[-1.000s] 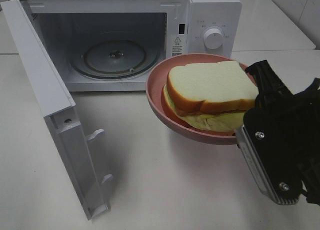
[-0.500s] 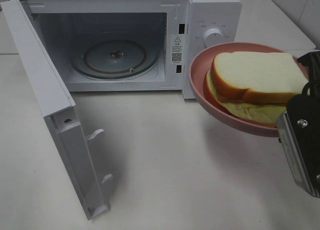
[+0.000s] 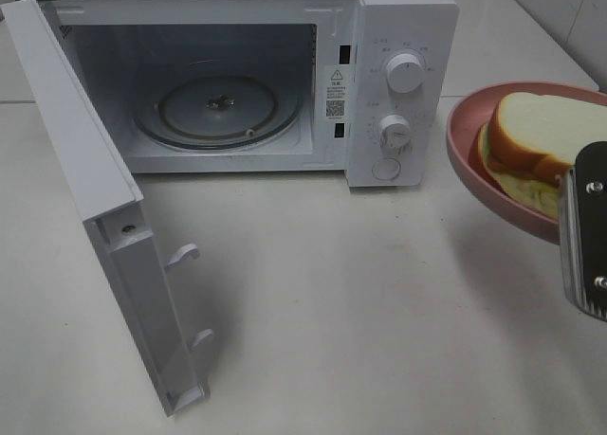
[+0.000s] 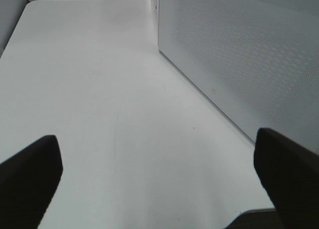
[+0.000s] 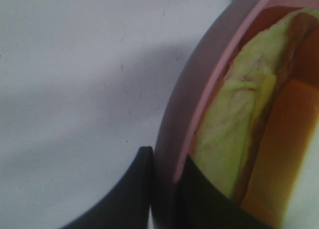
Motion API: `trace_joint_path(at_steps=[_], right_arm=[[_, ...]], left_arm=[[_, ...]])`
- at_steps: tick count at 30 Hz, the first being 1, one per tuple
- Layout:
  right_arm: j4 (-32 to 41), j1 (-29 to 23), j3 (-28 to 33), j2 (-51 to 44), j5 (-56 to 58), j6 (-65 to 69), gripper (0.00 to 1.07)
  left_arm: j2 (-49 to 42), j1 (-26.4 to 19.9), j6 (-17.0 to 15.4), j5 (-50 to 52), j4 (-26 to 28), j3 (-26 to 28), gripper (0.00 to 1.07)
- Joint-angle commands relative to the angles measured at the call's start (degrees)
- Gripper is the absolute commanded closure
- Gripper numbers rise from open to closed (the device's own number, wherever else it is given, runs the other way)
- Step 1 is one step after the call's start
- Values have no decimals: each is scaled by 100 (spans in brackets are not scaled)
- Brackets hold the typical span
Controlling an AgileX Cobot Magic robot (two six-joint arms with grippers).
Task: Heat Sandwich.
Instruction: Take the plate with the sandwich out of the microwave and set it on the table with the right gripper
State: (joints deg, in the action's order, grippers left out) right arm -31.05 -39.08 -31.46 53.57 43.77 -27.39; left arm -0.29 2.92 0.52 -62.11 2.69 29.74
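White surface (image 3: 360, 312) carries the open microwave (image 3: 237, 75). I see my right gripper (image 5: 162, 189) clamping the pink plate (image 3: 474, 160) rim, sandwich (image 3: 536, 141) aboard, near the right edge; left gripper (image 4: 159, 179) jaws spread, empty.

A white table (image 3: 379, 302) carried a white microwave (image 3: 398, 37) at its back, door (image 3: 104, 217) swung open.

Kitchen: microwave (image 3: 237, 75) on white counter (image 3: 379, 312)
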Motion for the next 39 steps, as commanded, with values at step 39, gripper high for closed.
trace_joint_path(at_steps=[39], right_arm=[[-991, 23, -945, 2435, 2275, 6348, 107]], left_arm=[[-29, -11, 11, 80, 11, -11, 7]])
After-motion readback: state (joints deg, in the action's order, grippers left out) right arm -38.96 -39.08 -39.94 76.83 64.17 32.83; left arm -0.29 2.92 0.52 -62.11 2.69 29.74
